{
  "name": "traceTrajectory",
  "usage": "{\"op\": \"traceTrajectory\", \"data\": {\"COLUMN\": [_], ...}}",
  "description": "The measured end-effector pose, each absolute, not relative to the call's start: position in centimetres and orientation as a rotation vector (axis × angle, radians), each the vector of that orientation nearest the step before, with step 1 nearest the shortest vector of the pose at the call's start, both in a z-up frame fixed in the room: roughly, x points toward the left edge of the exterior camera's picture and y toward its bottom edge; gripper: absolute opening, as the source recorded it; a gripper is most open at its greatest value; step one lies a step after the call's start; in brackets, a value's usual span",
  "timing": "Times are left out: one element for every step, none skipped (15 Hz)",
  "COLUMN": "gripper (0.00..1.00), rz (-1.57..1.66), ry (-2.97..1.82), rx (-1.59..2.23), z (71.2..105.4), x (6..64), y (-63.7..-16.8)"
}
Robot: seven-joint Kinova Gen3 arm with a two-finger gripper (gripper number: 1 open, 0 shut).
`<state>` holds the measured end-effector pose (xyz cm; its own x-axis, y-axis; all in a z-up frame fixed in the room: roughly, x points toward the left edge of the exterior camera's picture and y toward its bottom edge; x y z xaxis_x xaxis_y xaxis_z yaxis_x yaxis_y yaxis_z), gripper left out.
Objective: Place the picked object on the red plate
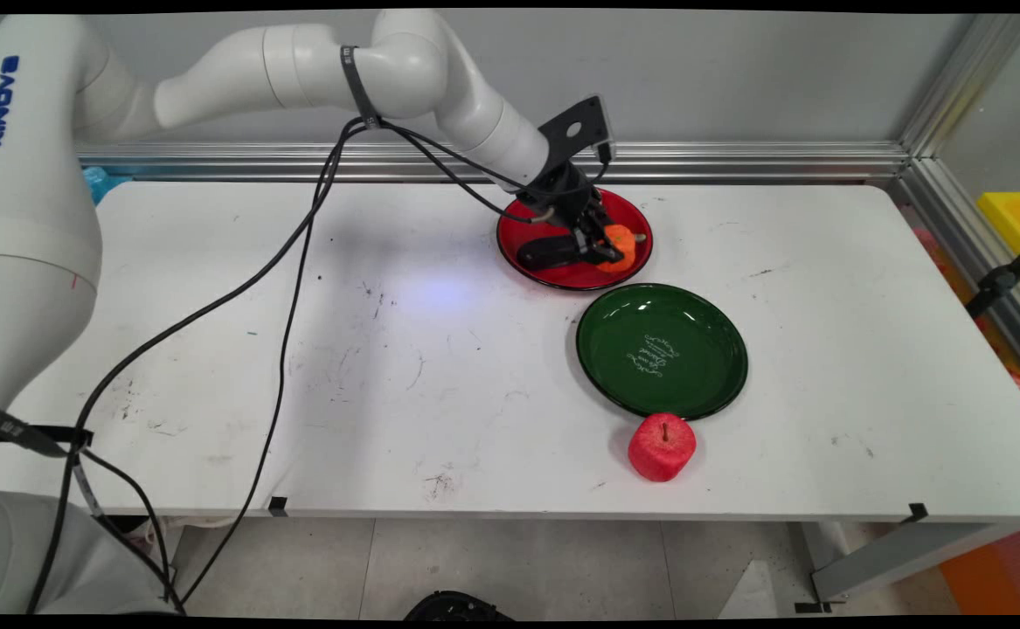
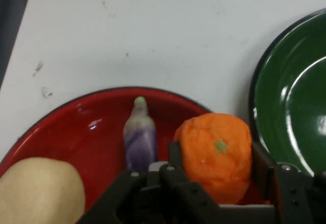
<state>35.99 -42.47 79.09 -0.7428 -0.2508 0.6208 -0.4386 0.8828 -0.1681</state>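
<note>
Bright even overhead light, soft arm shadow on the worktop (image 1: 475,393) toward 9 o'clock, white glints on the green plate (image 2: 295,96), hand view slightly soft throughout

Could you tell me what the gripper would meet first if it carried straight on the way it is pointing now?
Most likely the orange: it already sits between the gripper fingers, which flank it closely. Beneath it lies the red plate, so pushing on would press the orange against the plate. Actual contact is unclear.
</note>
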Motion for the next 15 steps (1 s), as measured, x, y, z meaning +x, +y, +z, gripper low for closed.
{"op": "traceTrajectory", "data": {"gripper": [0.0, 0.0, 0.0, 0.0, 0.0, 0.0, 0.0, 0.0, 0.0, 0.0, 0.0, 0.0, 0.0, 0.0, 0.0], "rz": [0.404, 0.401, 0.397, 0.393, 0.389, 0.385, 0.38, 0.376, 0.371, 0.366, 0.362, 0.36, 0.356, 0.354, 0.351], "ry": [-2.439, -2.441, -2.443, -2.445, -2.445, -2.445, -2.445, -2.445, -2.444, -2.444, -2.443, -2.443, -2.443, -2.443, -2.443], "rx": [0.496, 0.497, 0.499, 0.501, 0.503, 0.507, 0.511, 0.514, 0.519, 0.523, 0.529, 0.532, 0.536, 0.541, 0.545], "z": [78.8, 78.6, 78.3, 78.0, 77.8, 77.6, 77.3, 77.2, 77.0, 76.8, 76.6, 76.5, 76.4, 76.3, 76.3], "x": [36.3, 36.6, 36.9, 37.2, 37.4, 37.5, 37.7, 37.8, 37.9, 37.9, 38.0, 38.1, 38.2, 38.2, 38.3], "y": [-42.7, -42.8, -42.9, -43.0, -43.1, -43.1, -43.2, -43.2, -43.2, -43.2, -43.2, -43.2, -43.2, -43.1, -43.1]}}
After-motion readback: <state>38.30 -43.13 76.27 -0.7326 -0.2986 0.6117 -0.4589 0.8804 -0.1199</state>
